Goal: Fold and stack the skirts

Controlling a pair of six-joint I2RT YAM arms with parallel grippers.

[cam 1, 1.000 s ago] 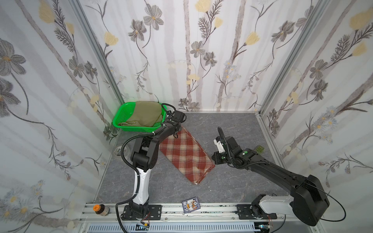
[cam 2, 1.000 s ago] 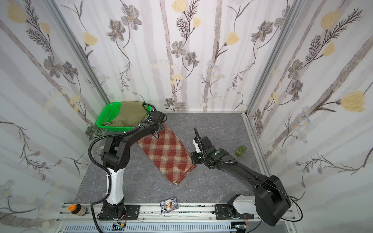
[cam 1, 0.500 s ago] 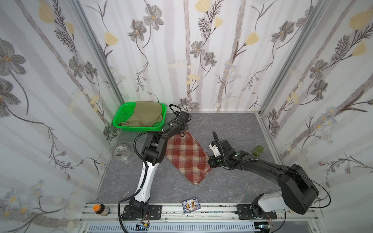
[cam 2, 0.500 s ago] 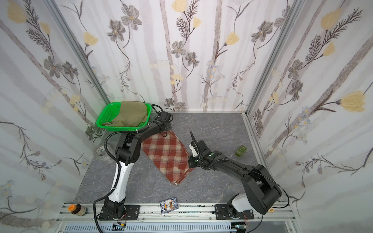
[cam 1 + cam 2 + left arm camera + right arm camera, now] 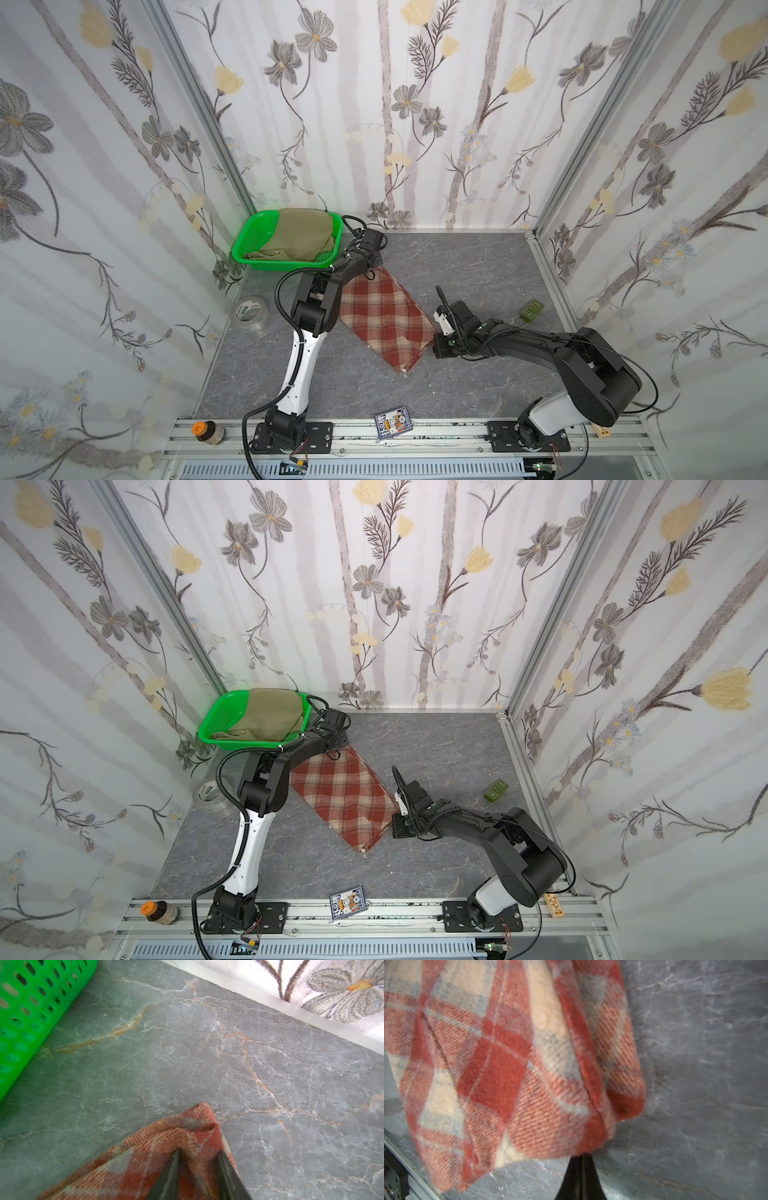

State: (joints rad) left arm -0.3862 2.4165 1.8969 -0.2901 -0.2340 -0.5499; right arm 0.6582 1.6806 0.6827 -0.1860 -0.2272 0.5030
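The plaid skirt (image 5: 384, 316) (image 5: 340, 796) lies as a folded strip slanting across the grey table. Its far corner (image 5: 145, 1159) is bunched and slightly raised between my left gripper's (image 5: 198, 1152) (image 5: 369, 272) (image 5: 332, 752) fingers, which are partly open around the thick cloth beside the basket. My right gripper (image 5: 581, 1155) (image 5: 435, 343) (image 5: 394, 825) is shut, its tips against the skirt's right edge (image 5: 508, 1064); no cloth shows between them. The khaki skirt (image 5: 301, 235) (image 5: 270, 715) lies crumpled in the green basket (image 5: 249, 241) (image 5: 212, 725) (image 5: 31, 1001).
A tape roll (image 5: 249, 309) (image 5: 210, 793) lies left of the left arm. A card pack (image 5: 392, 422) (image 5: 348, 900) and a small bottle (image 5: 208, 431) sit by the front rail. A small green block (image 5: 532, 311) lies at the right. Papered walls enclose three sides.
The right gripper has crept nearer along the skirt's right edge. The left arm's elbow has swung right while its gripper stayed at the far corner.
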